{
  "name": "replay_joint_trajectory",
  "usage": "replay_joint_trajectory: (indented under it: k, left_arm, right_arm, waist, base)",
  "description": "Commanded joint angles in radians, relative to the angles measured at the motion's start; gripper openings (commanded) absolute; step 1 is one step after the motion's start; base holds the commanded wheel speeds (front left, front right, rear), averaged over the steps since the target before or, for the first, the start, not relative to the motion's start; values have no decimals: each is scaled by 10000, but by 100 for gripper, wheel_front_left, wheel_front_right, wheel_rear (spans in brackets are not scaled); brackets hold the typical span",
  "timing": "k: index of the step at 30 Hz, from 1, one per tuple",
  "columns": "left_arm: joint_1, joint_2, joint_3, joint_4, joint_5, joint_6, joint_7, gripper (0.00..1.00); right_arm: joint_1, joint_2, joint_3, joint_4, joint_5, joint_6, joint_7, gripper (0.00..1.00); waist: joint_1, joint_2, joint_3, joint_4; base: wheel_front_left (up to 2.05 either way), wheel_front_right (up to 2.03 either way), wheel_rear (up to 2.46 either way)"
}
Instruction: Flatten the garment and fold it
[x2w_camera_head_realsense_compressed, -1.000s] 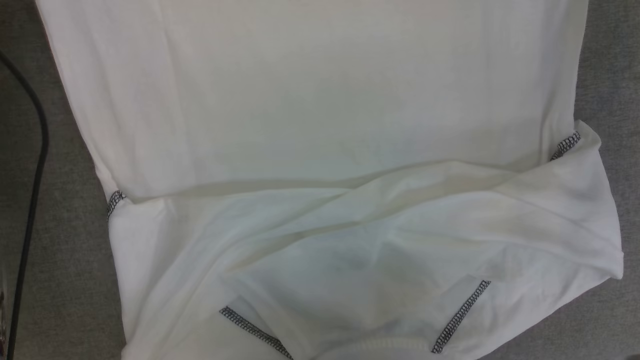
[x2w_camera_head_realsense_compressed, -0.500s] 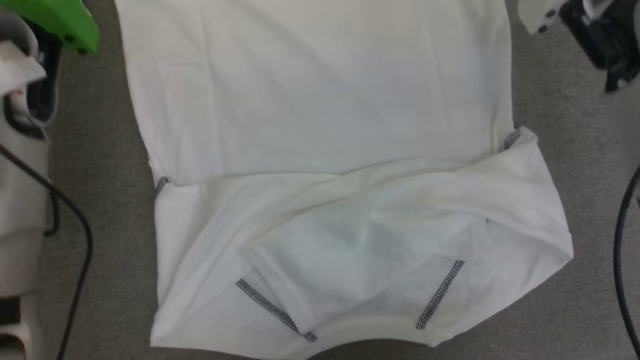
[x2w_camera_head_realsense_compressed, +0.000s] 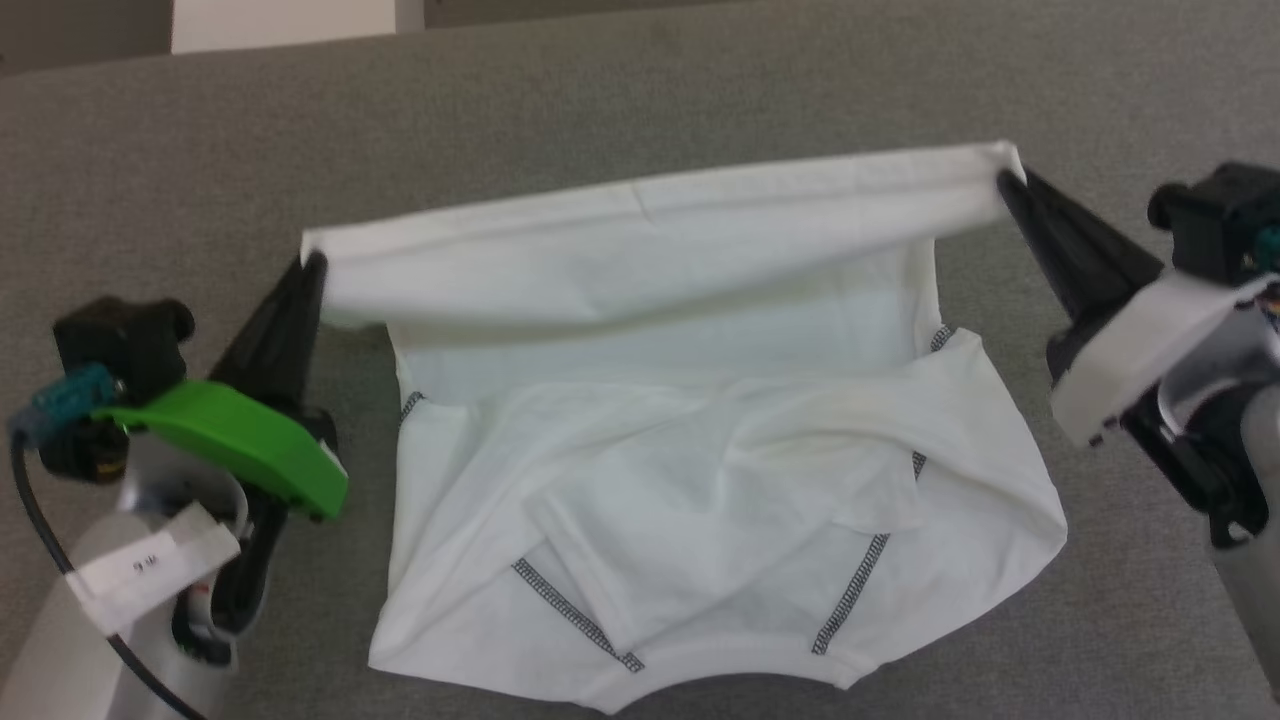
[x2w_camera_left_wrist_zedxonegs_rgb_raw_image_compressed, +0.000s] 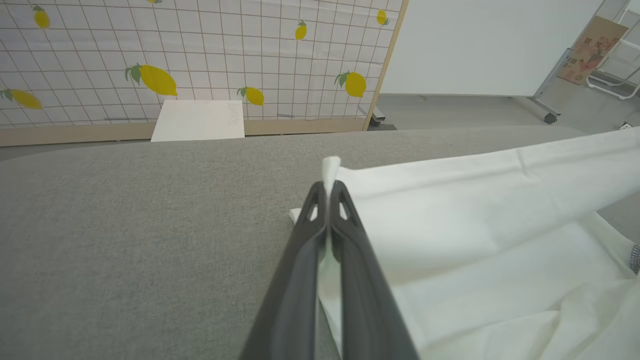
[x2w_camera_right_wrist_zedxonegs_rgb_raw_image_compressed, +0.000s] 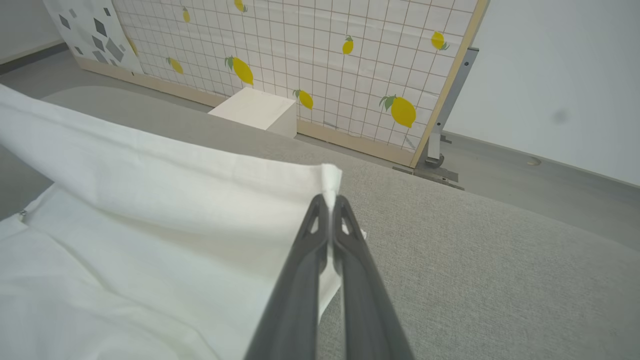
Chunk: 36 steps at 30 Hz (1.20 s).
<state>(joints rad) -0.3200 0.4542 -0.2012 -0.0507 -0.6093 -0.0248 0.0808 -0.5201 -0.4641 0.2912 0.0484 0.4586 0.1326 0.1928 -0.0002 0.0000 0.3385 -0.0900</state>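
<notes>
Head view, where's the garment (x2w_camera_head_realsense_compressed: 700, 450)?
— Near half lies rumpled on the grey desk (x2w_camera_head_realsense_compressed: 600, 90), collar (x2w_camera_head_realsense_compressed: 740, 668) toward me, zigzag seams (x2w_camera_head_realsense_compressed: 575, 615) showing. Far hem (x2w_camera_head_realsense_compressed: 660, 205) is raised, stretched between both arms.
— Grippers?
— My left gripper (x2w_camera_head_realsense_compressed: 312, 268) is clenched on the hem's left corner, right gripper (x2w_camera_head_realsense_compressed: 1008, 182) clenched on the right corner. Sleeves look folded across the chest; I can't be sure.

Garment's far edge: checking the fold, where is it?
Head view, upper middle: the garment's far edge spans from the left gripper to the right gripper, each pinching a corner.
</notes>
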Motion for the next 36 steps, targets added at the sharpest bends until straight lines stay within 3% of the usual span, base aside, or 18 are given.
replay_joint_trajectory:
  k: [1,11,17,26,35,36]
  left_arm:
    - [521,-24,0,-222,-180,38,76,0]
    - [3334,-225,3,-1076,-1427,264,588,0]
    - [4215,-268,-241,-1069,-1783,33,681,0]
    - [4559,-393,-1196,21,-1627,-513,732,0]
    - [4655,-410,-1759,917,-1422,-557,1019,0]
    - [4675,-431,-1794,1008,-1426,-533,1053,21]
  right_arm:
    - [554,-65,-205,-295,37,-19,129,0]
    - [3955,291,-1852,-1946,-33,-19,1209,0]
    - [5403,591,-2397,-2452,-456,-19,1499,0]
    - [6674,1147,-2541,-1789,-897,-19,1511,0]
    - [7202,1730,-2865,-1007,-1219,-19,2228,0]
    - [7262,1844,-2928,-997,-1254,-19,2386,10]
  waist:
    - [2,0,-1206,293]
    - [2,0,-1714,526]
    - [2,0,-1805,630]
    - [2,0,-1706,635]
    - [2,0,-1738,566]
    - [2,0,-1746,564]
  base:
    - [0,0,0]
    - [0,0,0]
    - [0,0,0]
    - [0,0,0]
    - [0,0,0]
    - [0,0,0]
